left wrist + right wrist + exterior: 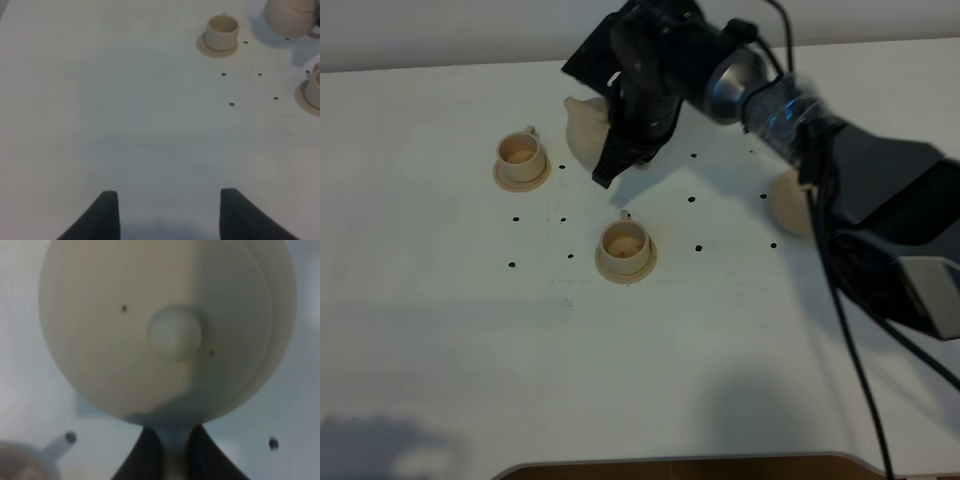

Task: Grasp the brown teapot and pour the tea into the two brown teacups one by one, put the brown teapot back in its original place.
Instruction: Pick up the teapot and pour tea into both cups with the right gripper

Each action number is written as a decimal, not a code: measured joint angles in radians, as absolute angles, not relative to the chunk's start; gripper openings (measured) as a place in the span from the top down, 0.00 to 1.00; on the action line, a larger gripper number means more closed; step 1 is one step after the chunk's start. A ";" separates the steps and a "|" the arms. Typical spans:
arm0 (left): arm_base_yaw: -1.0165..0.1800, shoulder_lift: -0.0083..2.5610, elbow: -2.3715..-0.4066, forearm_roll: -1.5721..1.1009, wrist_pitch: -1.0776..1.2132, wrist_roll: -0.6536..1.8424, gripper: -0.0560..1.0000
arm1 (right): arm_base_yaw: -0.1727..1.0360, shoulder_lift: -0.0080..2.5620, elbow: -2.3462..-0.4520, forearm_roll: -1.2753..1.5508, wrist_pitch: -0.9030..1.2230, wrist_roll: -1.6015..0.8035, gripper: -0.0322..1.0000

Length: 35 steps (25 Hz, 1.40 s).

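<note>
- White tabletop (440, 330) below; my right pincer (174, 455) is clamped narrow on the squat beige-tan clay teapot (584, 128), which sits hard against its fingers.
- Far small beige clay teacup (520, 152) stands near the pot, the nearer teacup (623, 243) likewise.
- I judge pouring is in hand: next, tip gently over a cup.
- Wide round beige saucer (790, 200) lies well apart.
</note>
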<state>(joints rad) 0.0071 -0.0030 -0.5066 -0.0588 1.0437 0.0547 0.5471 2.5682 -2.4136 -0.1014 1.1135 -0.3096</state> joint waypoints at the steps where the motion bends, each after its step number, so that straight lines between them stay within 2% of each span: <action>1: 0.007 -0.003 -0.507 -0.059 1.044 0.055 0.49 | 0.556 2.583 -2.433 -0.115 1.113 -0.310 0.86; 25: 0.007 -0.003 -0.507 -0.059 1.044 0.055 0.49 | 0.700 2.661 -2.478 -0.591 0.991 -0.335 0.86; 35: 0.007 -0.003 -0.507 -0.059 1.044 0.055 0.49 | 0.722 2.679 -2.481 -0.718 0.981 -0.362 0.86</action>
